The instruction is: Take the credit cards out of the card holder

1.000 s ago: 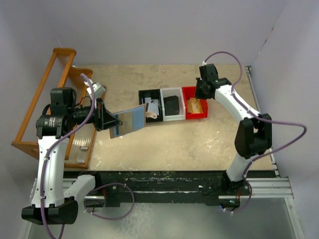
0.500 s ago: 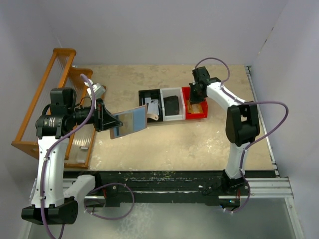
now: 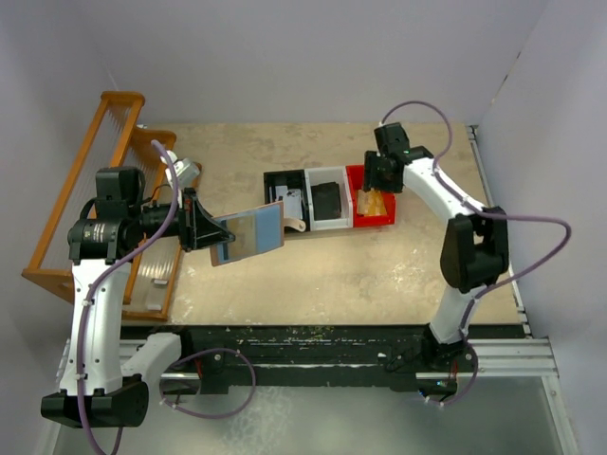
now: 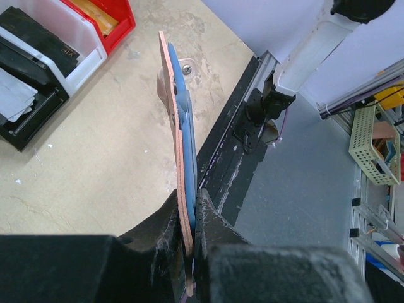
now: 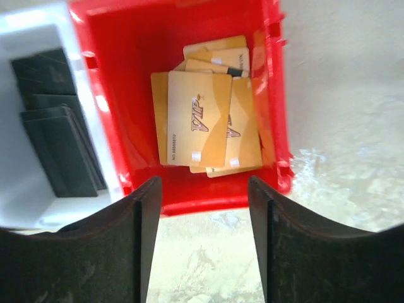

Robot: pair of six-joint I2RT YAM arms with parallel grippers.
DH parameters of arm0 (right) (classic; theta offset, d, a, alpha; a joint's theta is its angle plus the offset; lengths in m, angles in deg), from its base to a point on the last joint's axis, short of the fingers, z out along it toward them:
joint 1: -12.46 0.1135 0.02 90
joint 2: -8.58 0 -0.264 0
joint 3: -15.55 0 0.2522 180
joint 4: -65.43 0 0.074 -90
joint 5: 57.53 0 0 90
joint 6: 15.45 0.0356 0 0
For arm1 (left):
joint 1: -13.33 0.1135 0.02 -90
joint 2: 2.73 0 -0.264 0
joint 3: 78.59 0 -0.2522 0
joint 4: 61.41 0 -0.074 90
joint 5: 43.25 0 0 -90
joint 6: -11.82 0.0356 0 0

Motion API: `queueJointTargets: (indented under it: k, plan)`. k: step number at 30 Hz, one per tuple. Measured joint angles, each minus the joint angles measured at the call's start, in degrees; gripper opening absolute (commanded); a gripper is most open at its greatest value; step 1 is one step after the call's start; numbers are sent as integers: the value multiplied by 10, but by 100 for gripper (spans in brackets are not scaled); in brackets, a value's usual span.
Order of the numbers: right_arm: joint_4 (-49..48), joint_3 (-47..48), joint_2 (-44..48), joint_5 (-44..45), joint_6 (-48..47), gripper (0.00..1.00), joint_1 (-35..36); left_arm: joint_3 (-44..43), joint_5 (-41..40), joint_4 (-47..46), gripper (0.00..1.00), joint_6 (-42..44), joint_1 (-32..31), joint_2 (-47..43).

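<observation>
At centre left of the top view, the left end effector (image 3: 211,230) is clamped on one edge of the open holder (image 3: 248,232), which is raised off the tabletop (image 3: 379,275) with its blue lining showing. To its right stand a black bin (image 3: 273,180), a white bin (image 3: 327,172) and a red bin (image 5: 120,63). The right end effector (image 5: 205,208) hovers over the red bin, fingers apart and empty. Gold cards (image 5: 199,120) lie stacked inside.

Pale lavender walls (image 3: 313,57) close in at the back and sides of a mottled beige bench (image 3: 379,275), lit evenly with only soft shadows. An orange wooden rack (image 3: 121,99) stands along its left edge, and a black rail (image 3: 322,341) runs across its near edge. Beyond lies grey floor (image 4: 297,189), with a pale green perforated basket (image 4: 369,148) beside metal framing.
</observation>
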Motion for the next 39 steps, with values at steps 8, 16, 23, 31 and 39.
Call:
queueJointTargets:
  k: [8, 16, 23, 31, 39]
  plan:
    - [-50, -22, 195, -84, 22, 81, 28, 0, 20, -7, 0, -13, 0, -1]
    - [-360, -170, 350, -379, 173, 88, 213, -2, 76, -28, 0, -43, 0, -2]
    - [-535, -244, 346, -452, 267, 75, 286, -2, 102, -30, 0, -57, 0, -2]
    - [-532, -235, 346, -429, 257, 31, 326, -2, 101, -30, 0, -66, 0, -2]
    - [-470, -226, 335, -349, 223, 0, 341, -2, 55, -30, 11, -71, 0, -2]
